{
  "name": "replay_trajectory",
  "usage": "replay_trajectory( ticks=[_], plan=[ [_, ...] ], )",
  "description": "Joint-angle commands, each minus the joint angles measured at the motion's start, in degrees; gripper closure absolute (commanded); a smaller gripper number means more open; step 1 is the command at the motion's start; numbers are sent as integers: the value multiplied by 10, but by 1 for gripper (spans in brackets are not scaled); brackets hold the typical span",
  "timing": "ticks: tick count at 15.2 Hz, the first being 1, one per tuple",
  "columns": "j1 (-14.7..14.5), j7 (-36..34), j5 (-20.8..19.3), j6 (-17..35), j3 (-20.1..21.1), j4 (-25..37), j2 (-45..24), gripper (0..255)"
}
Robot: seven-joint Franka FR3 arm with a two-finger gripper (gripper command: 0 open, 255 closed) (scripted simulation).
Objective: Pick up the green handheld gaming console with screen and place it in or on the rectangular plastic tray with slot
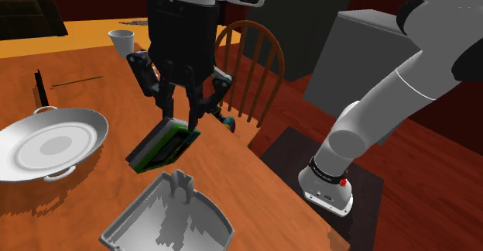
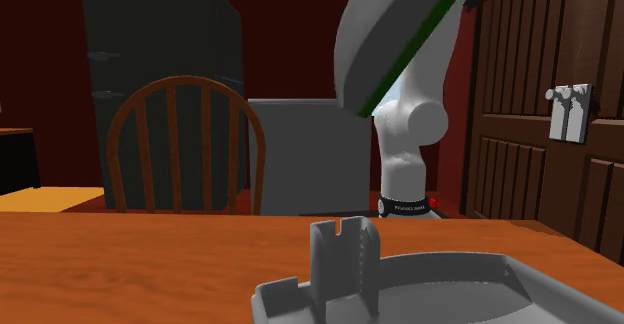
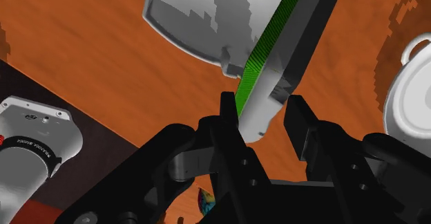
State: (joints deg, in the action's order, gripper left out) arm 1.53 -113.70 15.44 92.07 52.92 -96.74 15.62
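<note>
Console: green-edged, tilted, held in the air over the tabletop, clasped at its upper end.
Gripper: fingers closed narrowly on the console.
Tray: grey, set just below the gripper, apparently not touched by the console.
Dish: white, well apart from the gripper.

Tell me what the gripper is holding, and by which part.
The gripper holds the green-edged handheld console by its upper end, fingers clamped on opposite sides; the rest hangs tilted over the table.
</note>
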Motion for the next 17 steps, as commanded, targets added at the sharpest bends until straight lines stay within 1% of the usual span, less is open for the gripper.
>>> replay_trajectory(
  ticks=[1, 9, 17],
  plan=[
    [-7, -29, 3, -5, 19, 9, 2, 255],
    [-17, -12, 22, 54, 13, -68, 26, 255],
    [-24, -1, 34, 113, 18, -135, 37, 255]
  ],
)
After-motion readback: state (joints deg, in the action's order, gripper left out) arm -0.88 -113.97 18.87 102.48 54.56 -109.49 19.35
